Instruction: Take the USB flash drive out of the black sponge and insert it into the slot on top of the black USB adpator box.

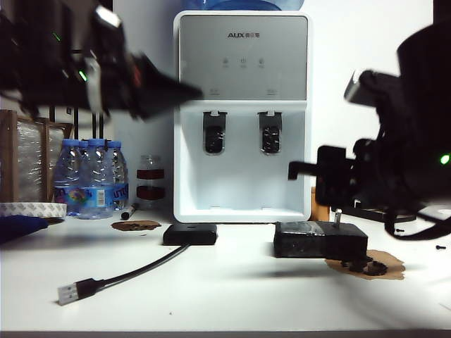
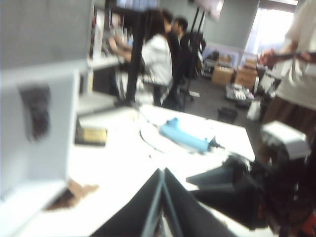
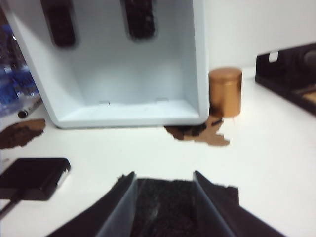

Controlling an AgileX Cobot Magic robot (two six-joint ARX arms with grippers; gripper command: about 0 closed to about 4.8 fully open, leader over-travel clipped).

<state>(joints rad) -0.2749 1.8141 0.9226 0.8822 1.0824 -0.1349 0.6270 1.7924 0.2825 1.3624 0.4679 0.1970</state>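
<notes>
White tabletop (image 1: pixel 232 296) carries everything, and the white water dispenser (image 1: pixel 242 116) at the back serves as the marker. Nearest the camera, well in front of the dispenser's left corner, lies the silver USB plug (image 1: pixel 68 293) of a black cable (image 1: pixel 137 271) that runs back to the small flat matte black USB adaptor box (image 1: pixel 190 234), which sits just in front of the dispenser's base; its slot cannot be made out. Beside it, in front of the dispenser's right corner, rests the chunky black sponge (image 1: pixel 320 239), a foam block partly wrapped in glossy tape, with the tiny silver USB flash drive (image 1: pixel 337 217) standing upright out of its top near the right end.

The right gripper (image 3: pixel 163 202) hangs above the sponge with its jaws partly open, one on each side of the foam's top face, holding nothing; in the exterior view it sits right of the dispenser (image 1: pixel 310 169). The left gripper (image 1: pixel 180 90) hangs high at the dispenser's upper left, far above the table; its wrist view, blurred, shows the two fingers (image 2: pixel 131 212) meeting at their tips, with nothing between them.

A copper-coloured cylinder (image 3: pixel 225 92) stands just beside the dispenser's right corner, and clear water bottles (image 1: pixel 91 177) stand left of it.
</notes>
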